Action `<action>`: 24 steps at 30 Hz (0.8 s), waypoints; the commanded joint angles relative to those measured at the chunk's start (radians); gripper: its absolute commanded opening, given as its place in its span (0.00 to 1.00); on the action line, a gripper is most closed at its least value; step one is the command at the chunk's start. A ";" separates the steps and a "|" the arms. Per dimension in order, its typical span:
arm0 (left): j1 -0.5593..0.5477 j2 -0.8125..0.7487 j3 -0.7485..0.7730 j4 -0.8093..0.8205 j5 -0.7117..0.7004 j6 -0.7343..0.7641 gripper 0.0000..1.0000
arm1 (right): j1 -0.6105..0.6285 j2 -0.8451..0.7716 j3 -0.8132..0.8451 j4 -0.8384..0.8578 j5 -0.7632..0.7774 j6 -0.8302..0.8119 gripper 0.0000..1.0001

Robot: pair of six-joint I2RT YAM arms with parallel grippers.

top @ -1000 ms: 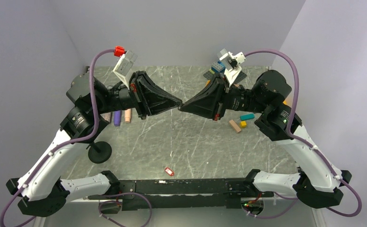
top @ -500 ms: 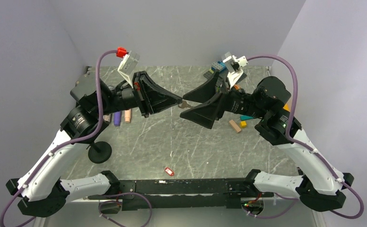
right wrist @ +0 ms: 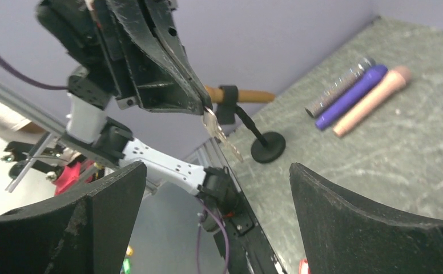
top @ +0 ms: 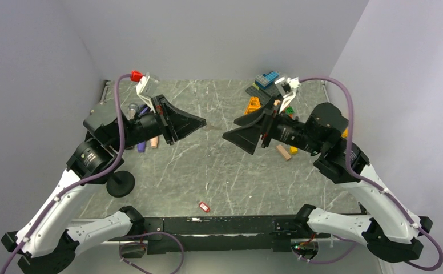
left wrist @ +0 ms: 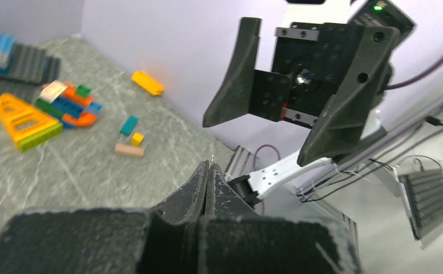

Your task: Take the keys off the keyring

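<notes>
Both arms are raised over the middle of the table point(top: 225, 171), their tips facing each other with a small gap between them. The left gripper point(top: 203, 121) has its fingers pressed together, pinching the head of a small silver key point(right wrist: 215, 129); from the right wrist view the key hangs down from that tip, slightly tilted. From the left wrist view only a tiny sliver of metal pokes out past the closed fingers point(left wrist: 199, 181). The right gripper point(top: 230, 129) is spread wide and holds nothing, apart from the key and just to the right of it. The red keyring tag point(top: 204, 206) lies flat on the table at the near edge, about midway between the two arm bases and well apart from both grippers. A heap of coloured toy blocks point(top: 265, 83) sits at the far right, a few microphones lie on the left, and a black round-footed stand point(top: 120, 184) is near the left arm
</notes>
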 commanded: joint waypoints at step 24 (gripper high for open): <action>0.219 -0.104 -0.769 0.098 -0.281 -0.097 0.00 | 0.014 -0.058 -0.306 -0.263 0.151 0.288 0.99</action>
